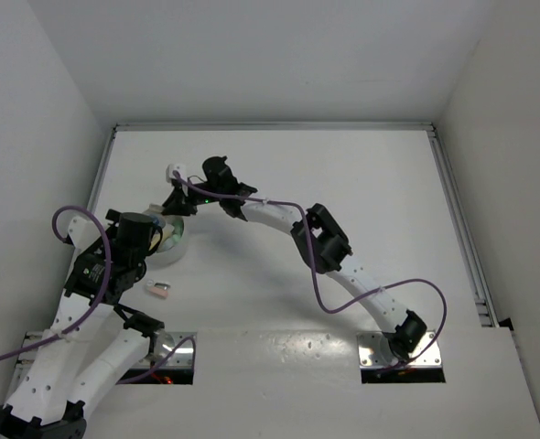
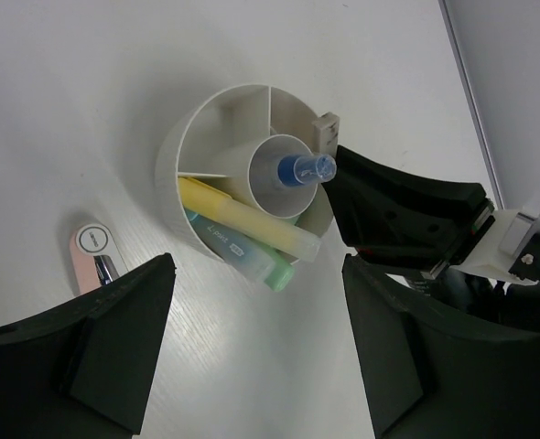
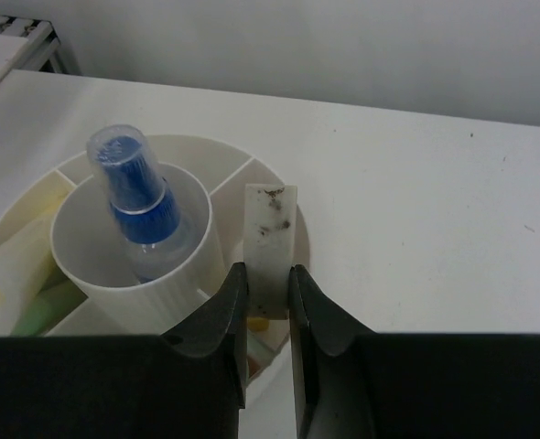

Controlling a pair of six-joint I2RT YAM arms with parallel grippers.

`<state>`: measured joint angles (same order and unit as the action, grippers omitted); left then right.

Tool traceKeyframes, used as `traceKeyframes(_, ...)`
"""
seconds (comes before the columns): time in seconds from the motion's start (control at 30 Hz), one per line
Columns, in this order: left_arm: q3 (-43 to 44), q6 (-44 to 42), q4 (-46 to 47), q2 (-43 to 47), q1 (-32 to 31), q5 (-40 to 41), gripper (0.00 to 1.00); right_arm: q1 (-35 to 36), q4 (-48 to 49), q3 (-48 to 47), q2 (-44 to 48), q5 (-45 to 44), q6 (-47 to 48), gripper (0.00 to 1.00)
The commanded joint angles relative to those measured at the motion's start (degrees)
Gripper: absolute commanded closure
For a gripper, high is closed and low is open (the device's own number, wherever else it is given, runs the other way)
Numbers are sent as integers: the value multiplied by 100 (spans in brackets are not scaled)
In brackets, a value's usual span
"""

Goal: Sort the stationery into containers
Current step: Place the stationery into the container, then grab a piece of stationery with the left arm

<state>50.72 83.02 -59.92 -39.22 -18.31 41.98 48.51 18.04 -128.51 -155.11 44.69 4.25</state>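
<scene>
We see the right gripper (image 3: 268,274) closed narrowly on a flat grey-white block (image 3: 270,219). It holds the block upright, right at the rim of the round white container (image 2: 169,169), on the side away from the left arm. Whether the lower end of the block is already inside a compartment we cannot tell, because the fingers hide it. The container is divided into sectors around a central tube. In this tube stands a clear blue-tipped pen (image 3: 137,187), with its cap up. In one outer sector a yellow marker (image 2: 243,219) and a green marker (image 2: 252,256) lie together and lean out over the rim.

The left gripper (image 2: 256,302) hangs above the container with its jaws wide apart and nothing between them. On the tabletop (image 3: 416,183), near the container (on the left arm's side), lies a small pink item (image 2: 91,256), apart from both grippers.
</scene>
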Motion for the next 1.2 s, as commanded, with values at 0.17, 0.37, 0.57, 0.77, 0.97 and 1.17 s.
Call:
traceKeyframes(0.17, 96, 3, 16, 37, 38, 47, 20, 36, 498, -175, 24, -21, 6, 79)
traceKeyframes(0.37, 96, 3, 16, 37, 38, 47, 20, 36, 559, 1, 129, -83, 58, 57)
traceKeyframes(0.57, 456, 336, -318, -313, 38, 205, 61, 36, 674, 53, 411, -249, 111, 66)
traceKeyframes(0.77, 1517, 268, -687, -1121, 38, -363, 93, -25, -97, -304, 1017, -2383, 1178, 100)
traceKeyframes(0.97, 1162, 793, -1180, -1527, 38, -1972, 33, -306, -2014, -194, 1851, -3695, 2624, 40)
traceKeyframes(1.17, 879, 1990, -1479, -1457, 90, -2237, 16, -1001, -3814, 862, 2774, -3810, 2107, 31)
